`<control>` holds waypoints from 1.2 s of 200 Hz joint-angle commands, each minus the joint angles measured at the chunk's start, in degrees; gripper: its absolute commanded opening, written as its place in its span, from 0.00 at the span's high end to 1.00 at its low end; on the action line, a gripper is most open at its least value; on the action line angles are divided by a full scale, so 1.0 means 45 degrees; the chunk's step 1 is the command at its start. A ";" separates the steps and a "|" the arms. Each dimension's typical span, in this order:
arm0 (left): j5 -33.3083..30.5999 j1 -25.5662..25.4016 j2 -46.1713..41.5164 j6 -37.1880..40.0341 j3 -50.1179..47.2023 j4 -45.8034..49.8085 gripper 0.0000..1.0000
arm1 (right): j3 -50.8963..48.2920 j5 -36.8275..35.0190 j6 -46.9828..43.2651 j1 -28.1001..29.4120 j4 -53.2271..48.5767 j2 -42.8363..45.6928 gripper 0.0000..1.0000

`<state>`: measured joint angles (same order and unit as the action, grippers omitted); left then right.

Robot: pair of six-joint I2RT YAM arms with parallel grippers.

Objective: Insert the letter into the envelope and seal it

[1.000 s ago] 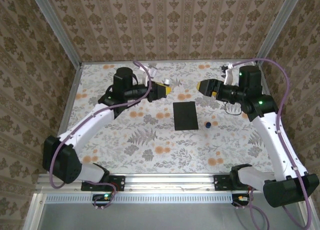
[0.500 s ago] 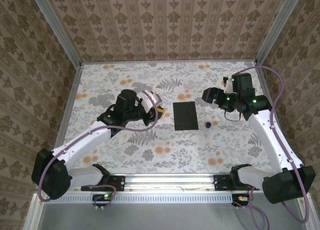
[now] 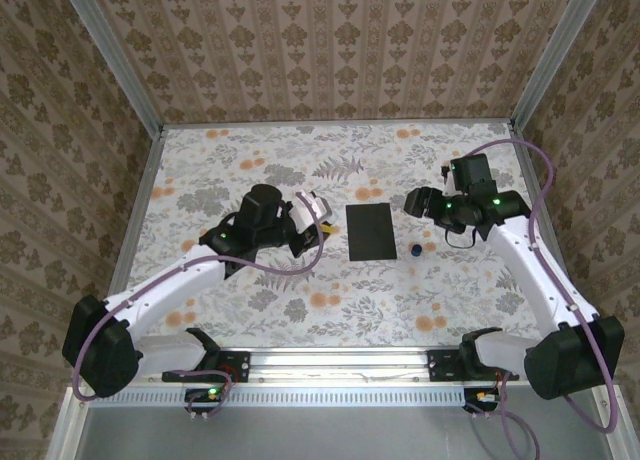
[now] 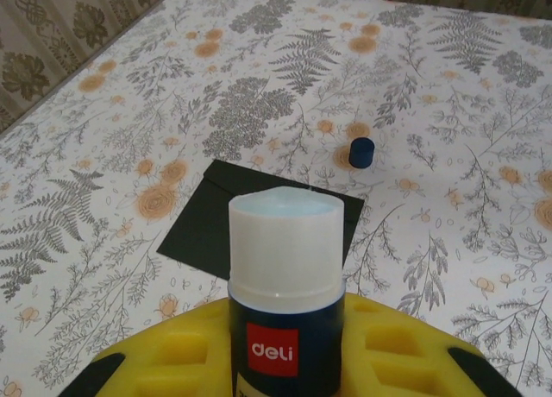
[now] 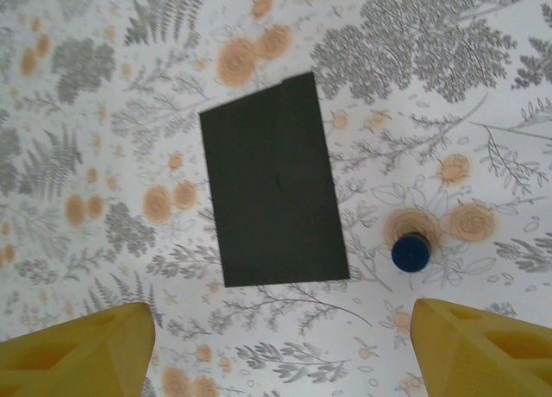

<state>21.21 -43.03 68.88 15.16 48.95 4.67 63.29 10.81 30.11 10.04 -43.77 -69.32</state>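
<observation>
left gripper: fingers clenched on the uncapped glue stick, white tip aimed out toward the envelope. right gripper: fingers spread, nothing between them, hovering above the envelope. envelope lies flat mid-table, blue cap just beside its long edge. i judge the envelope thin, light and limp, so it is likely to slide or buckle under the glue tip. i would pin it flat near a corner, and lift it only by an edge.

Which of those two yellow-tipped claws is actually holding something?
The left gripper: its yellow pads clamp a white-and-blue glue stick. The right gripper is open, with nothing between its fingers.
</observation>
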 commanded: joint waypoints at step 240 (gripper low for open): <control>-0.2637 -0.0790 0.2512 -0.1534 0.2574 0.5141 1.00 | -0.1063 -0.2049 -0.0106 0.0502 -0.0721 -0.3828 0.32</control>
<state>10.00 -46.11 79.22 11.09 58.15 23.75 59.59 3.75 29.93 11.90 -45.67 -85.58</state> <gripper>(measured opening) 0.247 0.687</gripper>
